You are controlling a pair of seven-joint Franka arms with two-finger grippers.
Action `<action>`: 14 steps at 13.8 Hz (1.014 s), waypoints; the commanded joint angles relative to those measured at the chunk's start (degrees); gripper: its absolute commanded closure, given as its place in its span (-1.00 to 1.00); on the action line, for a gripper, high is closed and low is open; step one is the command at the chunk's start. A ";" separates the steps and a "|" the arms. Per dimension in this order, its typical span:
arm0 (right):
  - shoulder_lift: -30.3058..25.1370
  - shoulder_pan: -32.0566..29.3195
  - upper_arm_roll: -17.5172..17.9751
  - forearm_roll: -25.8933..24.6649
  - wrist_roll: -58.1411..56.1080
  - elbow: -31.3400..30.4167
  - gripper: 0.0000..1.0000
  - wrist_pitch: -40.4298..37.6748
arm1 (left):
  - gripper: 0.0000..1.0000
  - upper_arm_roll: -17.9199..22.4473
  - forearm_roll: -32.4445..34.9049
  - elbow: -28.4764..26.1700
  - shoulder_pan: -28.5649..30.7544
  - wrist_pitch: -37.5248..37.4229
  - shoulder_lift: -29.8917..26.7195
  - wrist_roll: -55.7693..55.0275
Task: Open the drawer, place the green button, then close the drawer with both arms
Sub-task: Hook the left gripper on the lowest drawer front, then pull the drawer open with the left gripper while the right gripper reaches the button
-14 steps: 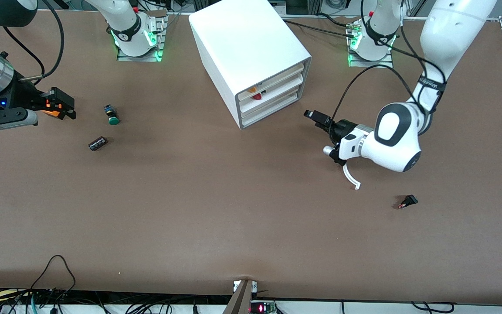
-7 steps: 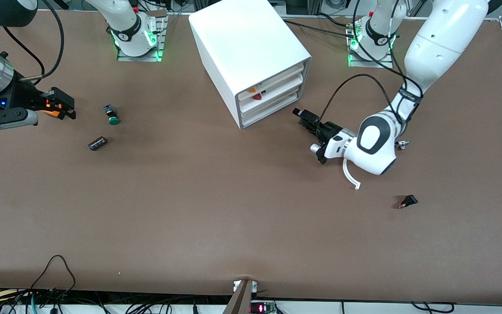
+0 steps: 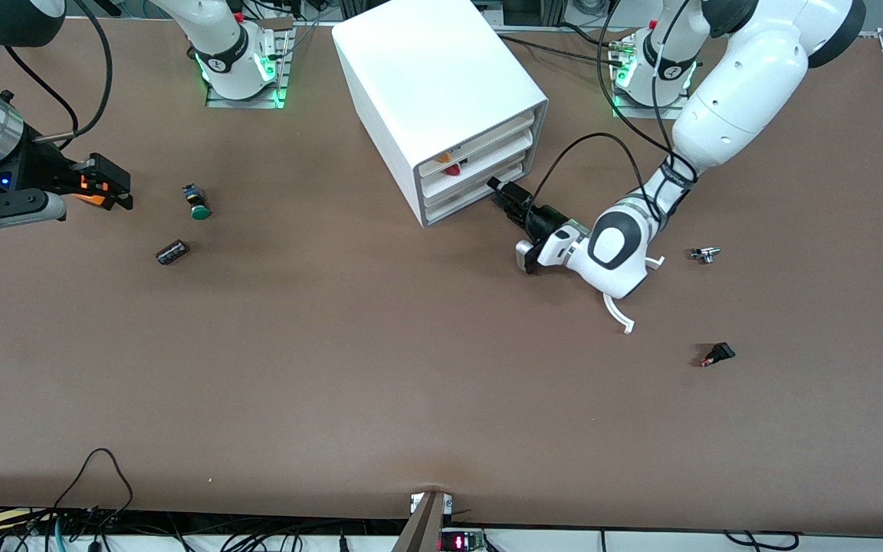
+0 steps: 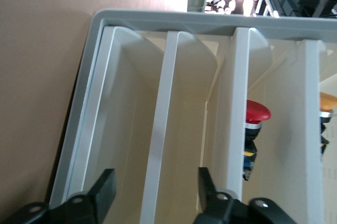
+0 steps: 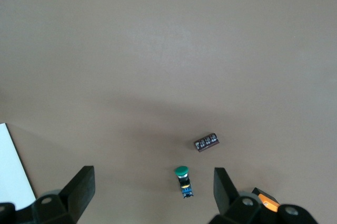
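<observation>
The white cabinet (image 3: 441,92) stands at the table's middle, its drawers shut. The drawers fill the left wrist view (image 4: 131,129). My left gripper (image 3: 500,188) is open and empty right in front of the lowest drawer; in the left wrist view (image 4: 156,187) its fingers stand on either side of a white front edge. The button (image 3: 198,203), green cap and black-and-blue body, lies toward the right arm's end of the table. It also shows in the right wrist view (image 5: 182,181). My right gripper (image 3: 116,188) hangs open and empty above the table beside the button.
A dark stubby cylinder (image 3: 172,251) lies nearer the camera than the button. An orange part (image 3: 89,198) sits on the right gripper. The drawers above hold red (image 4: 256,113) and orange parts. A white curved piece (image 3: 619,316), a small metal part (image 3: 706,254) and a black part (image 3: 717,354) lie toward the left arm's end.
My left arm has swung its open gripper toward the cabinet, from the open table up to the lowest drawer's front. The right arm has not moved.
</observation>
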 commanded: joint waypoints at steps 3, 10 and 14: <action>0.31 -0.10 0.17 0.20 0.39 1.01 -1.00 -0.29 | -0.28 -0.48 -6.03 0.29 -3.29 0.18 2.95 5.21; 3.03 -0.01 0.35 1.18 0.30 1.71 -1.00 1.91 | 0.50 -0.48 -9.38 0.29 -5.67 0.27 3.30 6.17; 6.02 -0.10 0.35 0.39 0.22 1.71 -1.00 2.96 | 0.82 -0.31 -11.21 0.29 -4.96 0.45 3.39 6.17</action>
